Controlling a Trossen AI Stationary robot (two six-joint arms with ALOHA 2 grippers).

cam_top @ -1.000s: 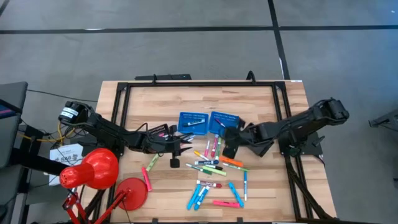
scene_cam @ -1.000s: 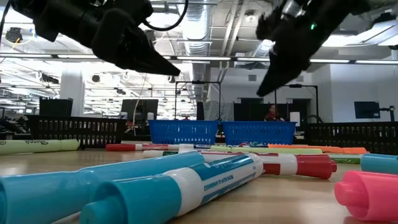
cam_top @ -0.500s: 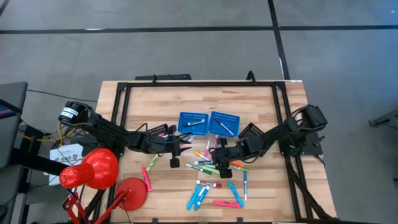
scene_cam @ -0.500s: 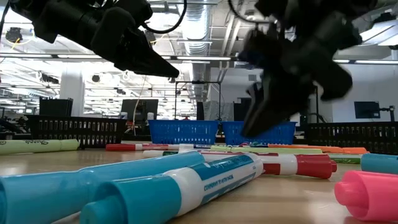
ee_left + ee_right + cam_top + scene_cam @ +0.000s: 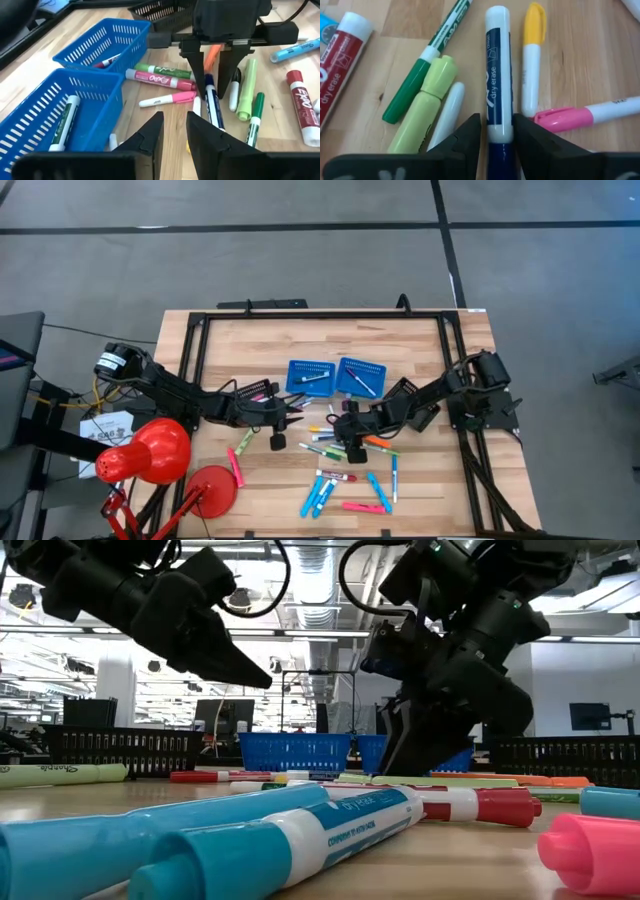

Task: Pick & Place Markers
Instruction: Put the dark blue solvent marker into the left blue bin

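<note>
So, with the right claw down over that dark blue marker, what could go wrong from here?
The right claw straddles the blue dry-erase marker, with fingers not clearly pressing on it. A yellow-capped marker, a white marker and a pink marker lie close alongside, so the fingers might nudge or pinch a neighbour. The grasp sits near one end, so the marker may tilt when lifted. The left claw hovers nearby, open, facing it; the arms could crowd each other.

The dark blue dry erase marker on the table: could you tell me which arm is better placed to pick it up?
The right. Its gripper is down over the dark blue dry erase marker, jaws straddling the barrel. The left gripper hangs beside the blue baskets, jaws empty.
</note>
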